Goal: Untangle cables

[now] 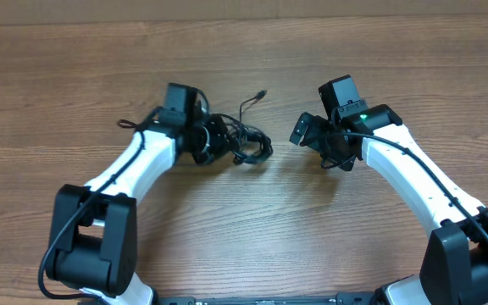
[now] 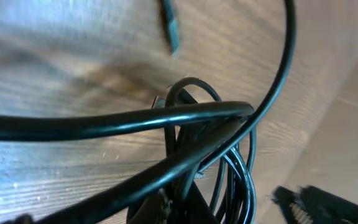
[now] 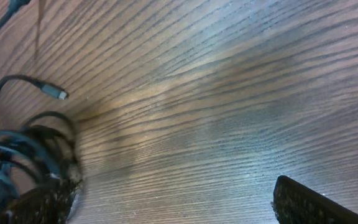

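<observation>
Black cables (image 2: pixel 185 115) crossed close over the left wrist lens, strands converging toward the left tool (image 1: pixel 213 142), clenched, apparently on the bundle. On the bench (image 1: pixel 252 237) the knot lay at that tool's 3 o'clock, long axis 9-to-3, one plug (image 1: pixel 263 93) trailing toward 1 o'clock. The right tool (image 1: pixel 305 131) stood released and empty, near at the knot's 3 o'clock.

- The cables (image 1: pixel 242 144) were glossy black; one plug (image 3: pixel 56 92) was silver-tipped.
- The table (image 1: pixel 252 229) was warm brown wood, streaked with fine darker grain.
- The left arm (image 1: pixel 130 165) and right arm (image 1: pixel 413 169) were white with black joints.
</observation>
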### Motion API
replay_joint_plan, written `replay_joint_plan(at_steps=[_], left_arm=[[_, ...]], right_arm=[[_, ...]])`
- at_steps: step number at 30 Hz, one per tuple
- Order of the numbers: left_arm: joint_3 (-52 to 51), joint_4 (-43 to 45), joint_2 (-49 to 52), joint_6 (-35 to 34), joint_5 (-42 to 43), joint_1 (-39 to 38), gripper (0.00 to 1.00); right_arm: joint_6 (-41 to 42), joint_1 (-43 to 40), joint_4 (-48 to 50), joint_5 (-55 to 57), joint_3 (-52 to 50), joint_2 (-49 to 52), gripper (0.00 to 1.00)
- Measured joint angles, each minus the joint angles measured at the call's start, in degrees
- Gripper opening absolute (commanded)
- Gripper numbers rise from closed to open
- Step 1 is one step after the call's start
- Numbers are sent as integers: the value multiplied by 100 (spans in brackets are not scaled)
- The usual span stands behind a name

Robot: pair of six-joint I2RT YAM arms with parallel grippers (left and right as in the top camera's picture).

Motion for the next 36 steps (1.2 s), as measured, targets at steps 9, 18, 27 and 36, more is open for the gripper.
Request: replay_joint_plan(at_steps=[9, 18, 27, 36], left_arm=[[-188, -208, 0, 28, -868, -765, 74], [-190, -481, 0, 660, -2162, -879, 94], [-214, 507, 0, 748, -2413, -879, 94], [-214, 898, 0, 914, -2400, -879, 90]], right_arm=[[2, 0, -166, -2, 0, 0, 100], [0, 0, -267, -7, 0, 0, 100], [0, 0, -238, -306, 0, 4, 100], [2, 166, -164, -586, 0, 348, 100]])
